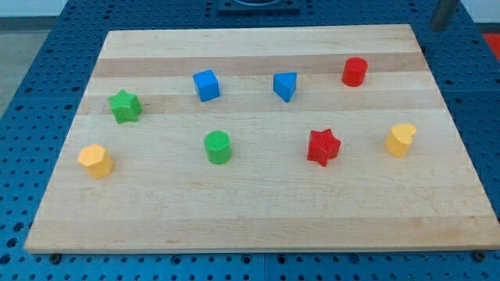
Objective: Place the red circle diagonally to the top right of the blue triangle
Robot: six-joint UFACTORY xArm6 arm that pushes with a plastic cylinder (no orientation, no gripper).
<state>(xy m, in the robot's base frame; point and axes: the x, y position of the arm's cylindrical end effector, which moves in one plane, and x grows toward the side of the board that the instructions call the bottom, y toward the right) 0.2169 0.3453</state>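
Our tip: we cannot see its end; only a dark blurred piece at the far right corner may be the rod, so we cannot tell where it stands to the blocks, and it has hold of nothing that shows
Red circle [355,71]: far right on the board, already right of the blue triangle [286,86] and a little farther, but apart from it
Task state: we judge the diagonal is nearly there; perhaps only a small push is needed
Risk one: a push not through the middle of the round block could make it roll aside, because its wall is curved
Risk two: a push to the left that goes too long could knock the blue triangle and spoil the reference
Risk three: a push to the far side could bring it close to the board [258,226] edge
Neighbours: red star [323,147] and yellow block [401,140] lie nearer, well apart
Materials: blocks look like smooth matte plastic; the board is pale wood with grain in long strips, on a blue perforated table [47,70]
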